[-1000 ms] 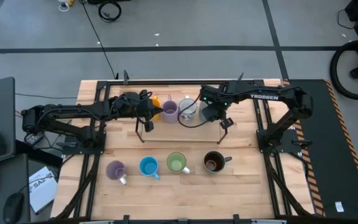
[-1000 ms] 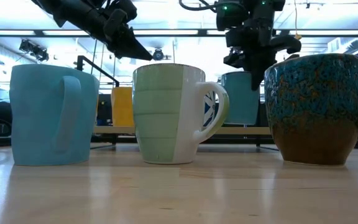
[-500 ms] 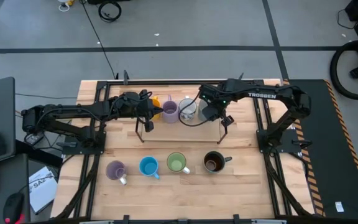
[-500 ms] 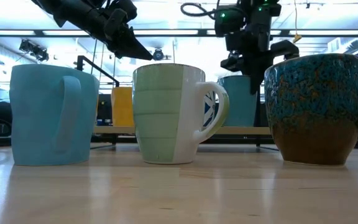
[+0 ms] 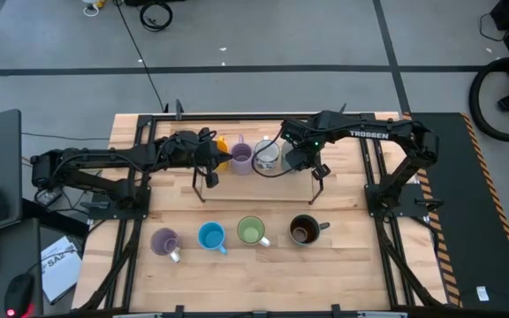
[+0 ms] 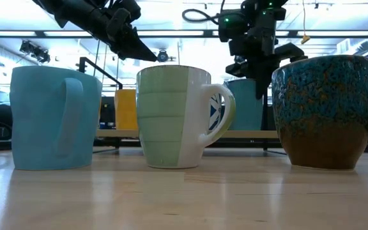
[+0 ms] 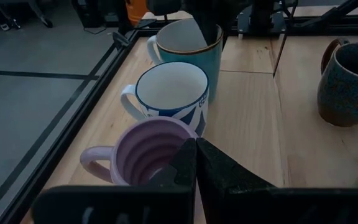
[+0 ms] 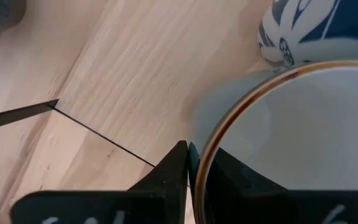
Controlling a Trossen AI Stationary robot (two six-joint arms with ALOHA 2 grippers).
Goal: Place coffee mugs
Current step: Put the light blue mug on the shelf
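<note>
On the raised board at the back, an orange mug (image 5: 222, 145), a purple mug (image 7: 154, 152), a white patterned mug (image 7: 173, 93) and a pale teal mug (image 7: 188, 46) stand in a row. My right gripper (image 8: 188, 155) is shut on the teal mug (image 6: 245, 105). My left gripper (image 7: 196, 149) is shut and empty, raised above the purple mug. On the table in front stand a lavender mug (image 5: 164, 240), a blue mug (image 5: 211, 236), a green mug (image 5: 252, 231) and a dark brown mug (image 5: 304, 230). My right gripper pinches the teal mug's rim (image 8: 199, 163), one finger inside the mug and one outside. The fingers come from above, pointing down. The mug is upright, right beside the white patterned mug (image 8: 309, 25); whether its base rests on the board I cannot tell.
A black wire frame (image 5: 206, 181) with legs carries the board under the back row. Black rails (image 5: 374, 177) run along both sides of the table. The front row stands close to the low camera and hides part of the board.
My right gripper has gone a little toward the table's left and slightly down with the teal mug, which now stands closer to the white patterned mug, still upright.
</note>
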